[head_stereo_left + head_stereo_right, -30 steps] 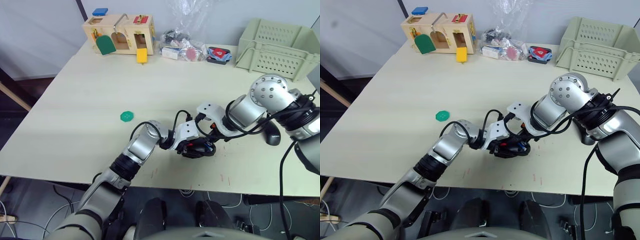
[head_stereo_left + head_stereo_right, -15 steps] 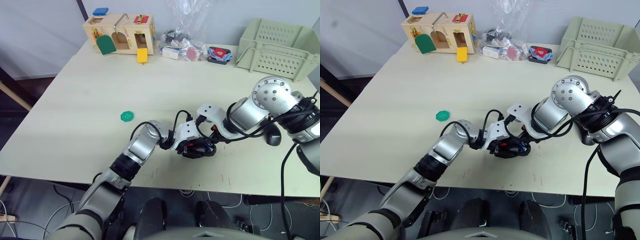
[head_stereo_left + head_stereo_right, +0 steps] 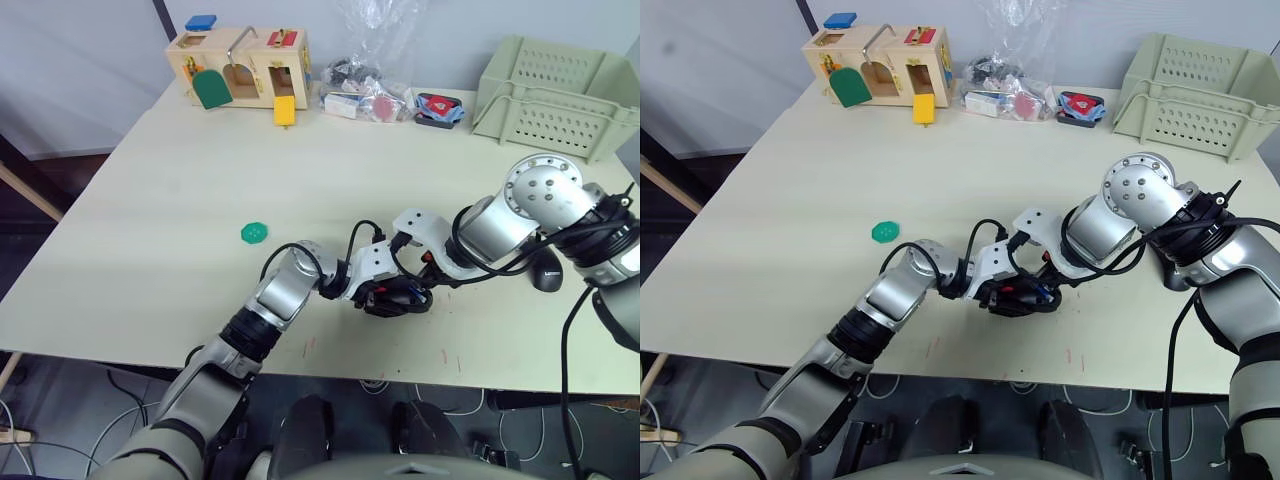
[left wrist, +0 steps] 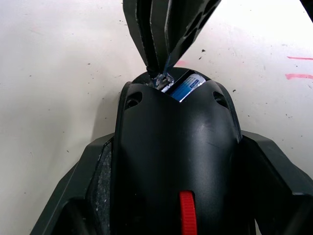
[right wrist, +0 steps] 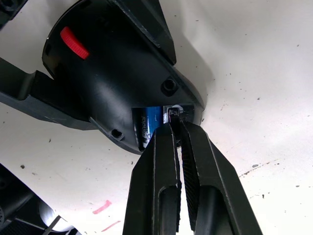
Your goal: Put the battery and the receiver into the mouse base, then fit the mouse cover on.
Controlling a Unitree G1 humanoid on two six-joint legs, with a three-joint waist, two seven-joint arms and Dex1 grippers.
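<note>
The mouse base, a black oval shell with a red wheel, sits near the table's front edge. The blue-and-white battery lies inside it. The glossy black mouse cover rests at its 3 o'clock, well apart.

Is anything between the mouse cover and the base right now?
Yes. The right gripper, fingers closed, is poked into the open end of the mouse base, beside the battery seated there. The left gripper clamps the base by its sides. The mouse cover lies apart on the table, to the robot's right.
</note>
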